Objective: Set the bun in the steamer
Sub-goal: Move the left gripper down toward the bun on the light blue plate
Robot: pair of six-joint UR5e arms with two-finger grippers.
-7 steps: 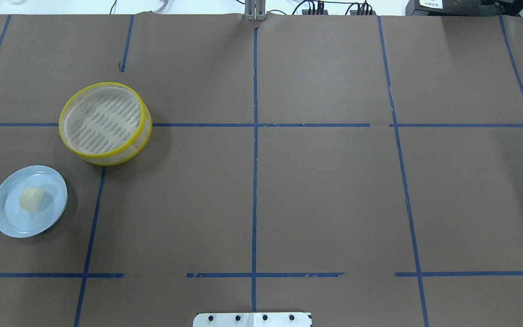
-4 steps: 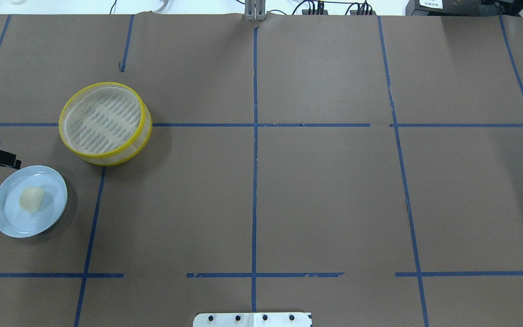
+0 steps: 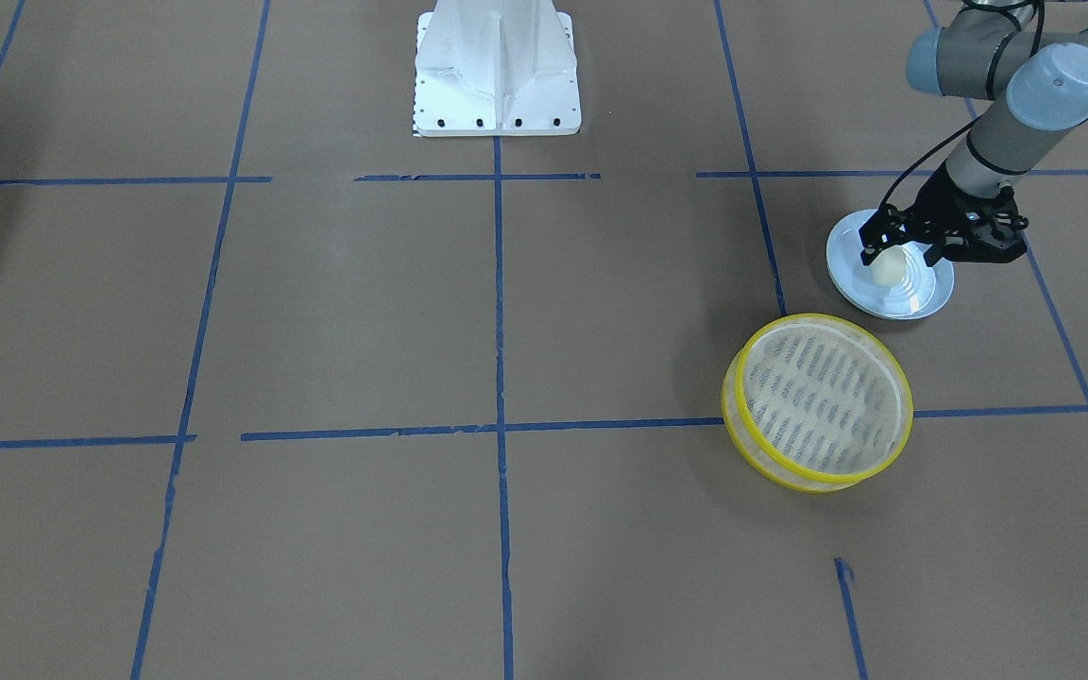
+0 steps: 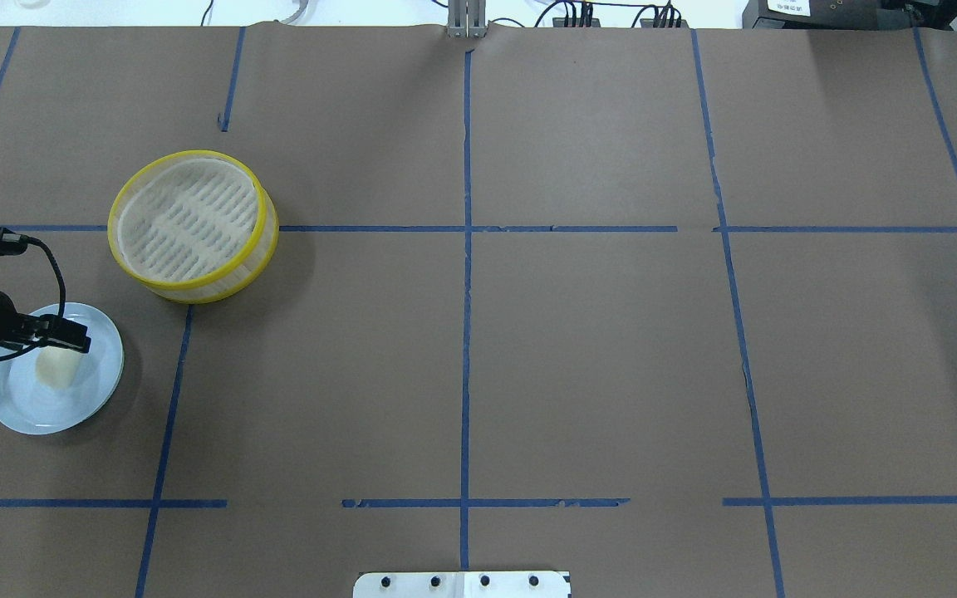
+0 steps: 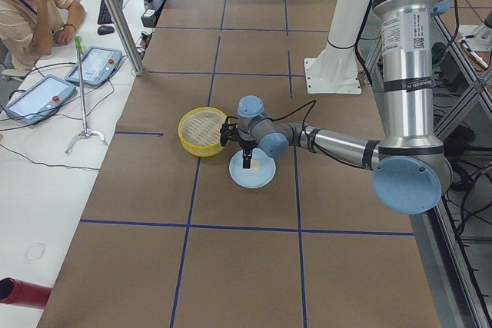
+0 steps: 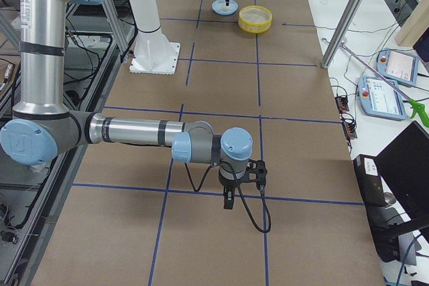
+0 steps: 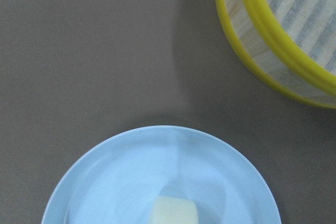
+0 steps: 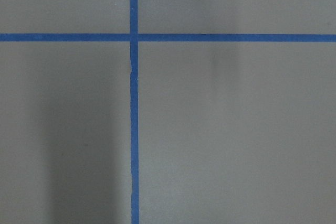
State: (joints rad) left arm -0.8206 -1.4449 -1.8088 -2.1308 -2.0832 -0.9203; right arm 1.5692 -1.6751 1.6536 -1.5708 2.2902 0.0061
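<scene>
Left gripper (image 3: 901, 251) hovers over blue plate (image 3: 870, 298), jaws spread, nothing held. Bun (image 3: 890, 271) on plate, just below gripper, slightly base-side. Steamer (image 3: 823, 401) near, beyond gripper, empty. Left arm far nearer. Right gripper (image 6: 228, 200) well apart; empty, can't tell if open or closed. I'd descend straight.

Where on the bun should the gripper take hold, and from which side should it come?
Grip the bun across its two flatter opposite sides, about mid-height, coming straight down from above. It is blocky and lies alone in the middle of the pale blue plate, whose raised rim would probably hinder a sideways approach.
</scene>
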